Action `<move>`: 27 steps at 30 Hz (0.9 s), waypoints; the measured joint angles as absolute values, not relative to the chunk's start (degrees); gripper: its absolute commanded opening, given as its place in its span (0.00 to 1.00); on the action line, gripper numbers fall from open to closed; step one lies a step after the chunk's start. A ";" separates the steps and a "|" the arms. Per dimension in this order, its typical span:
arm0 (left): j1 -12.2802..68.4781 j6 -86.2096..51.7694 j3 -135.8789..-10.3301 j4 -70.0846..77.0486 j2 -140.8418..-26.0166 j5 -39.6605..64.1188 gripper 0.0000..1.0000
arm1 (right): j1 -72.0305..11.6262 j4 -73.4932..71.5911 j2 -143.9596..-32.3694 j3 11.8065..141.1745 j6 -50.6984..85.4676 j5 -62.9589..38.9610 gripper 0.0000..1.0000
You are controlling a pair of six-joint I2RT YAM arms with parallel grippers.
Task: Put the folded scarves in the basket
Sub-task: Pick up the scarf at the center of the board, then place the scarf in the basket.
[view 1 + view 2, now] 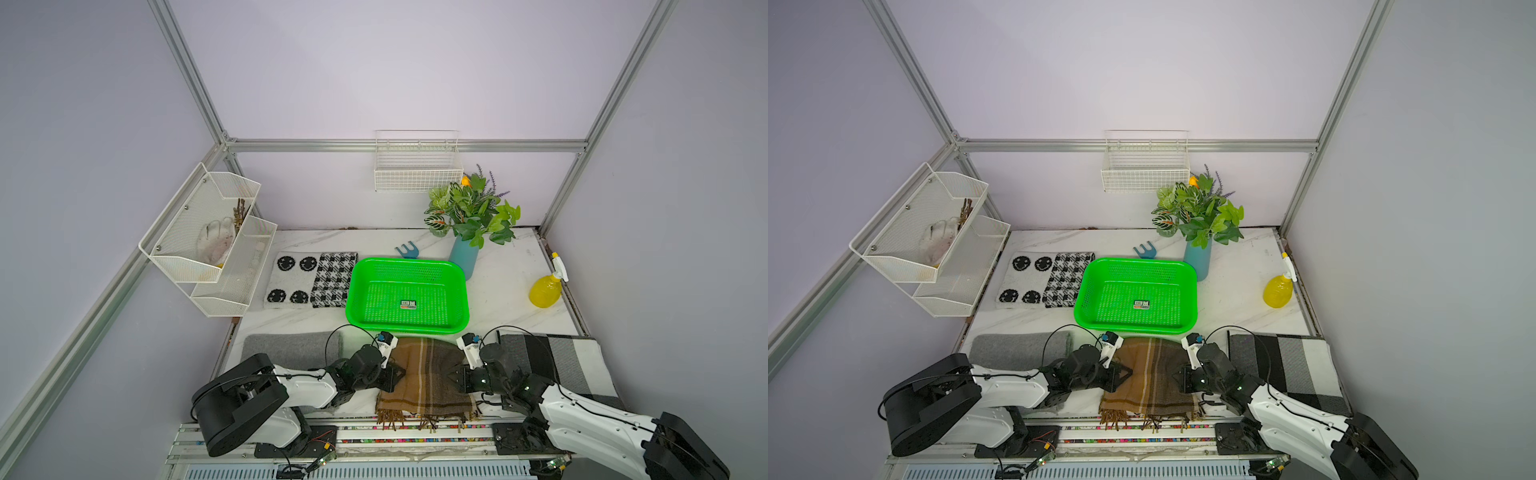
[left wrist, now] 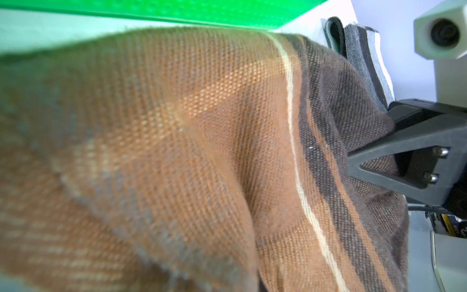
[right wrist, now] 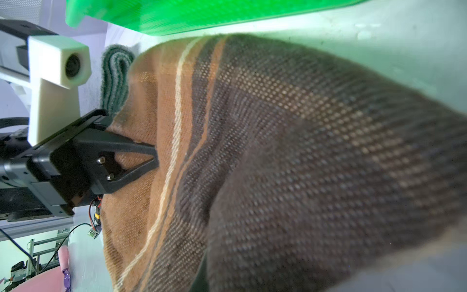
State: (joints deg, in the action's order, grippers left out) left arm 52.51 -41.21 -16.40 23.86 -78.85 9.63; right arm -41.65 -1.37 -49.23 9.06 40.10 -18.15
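Just before basket (image 1: 351, 291): scarf (image 1: 424, 374) pinched at opposite edges by left gripper (image 1: 401, 374), right gripper (image 1: 451, 376).

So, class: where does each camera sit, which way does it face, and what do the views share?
Top views: high above the robot's base, looking down on the table; left gripper and right gripper show.
Left wrist: on its arm, facing across the scarf at the right gripper.
Right wrist: likewise, facing the left gripper.
Shared: scarf and basket, in all four.

Your left arm (image 1: 305, 388), right arm (image 1: 582, 415): white shells, black joints, looping cables (image 1: 328, 340), white wrist cameras (image 3: 60, 63), black triangular gripper fingers (image 2: 404, 137).
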 measured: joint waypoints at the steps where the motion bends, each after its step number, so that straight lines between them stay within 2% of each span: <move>1: 52.99 -41.15 -16.45 22.81 -77.91 9.26 0.00 | -42.06 -0.54 -47.62 9.21 40.07 -18.00 0.00; 6: 57.82 -39.55 -20.16 14.11 -72.60 4.23 0.00 | -43.53 6.39 -39.46 13.69 39.79 -16.82 0.00; 10: 60.05 -38.33 -24.29 8.71 -67.81 2.15 0.00 | -43.79 10.74 -37.41 18.52 39.13 -16.36 0.00; 18: 60.16 -35.27 -33.74 -4.67 -56.31 -2.52 0.00 | -43.81 18.22 -36.86 27.44 36.91 -15.27 0.00; 23: 60.18 -32.84 -40.12 -9.06 -55.16 -5.76 0.00 | -43.83 19.55 -38.44 35.92 35.07 -13.69 0.00; 27: 58.57 -30.61 -44.82 -11.18 -54.83 -9.61 0.00 | -43.83 18.85 -43.94 42.83 33.30 -12.43 0.00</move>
State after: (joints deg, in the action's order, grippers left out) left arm 58.57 -30.61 -44.82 -11.18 -54.83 -9.61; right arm -43.83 18.85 -43.94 42.83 33.30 -12.43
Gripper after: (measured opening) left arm 0.084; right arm 0.116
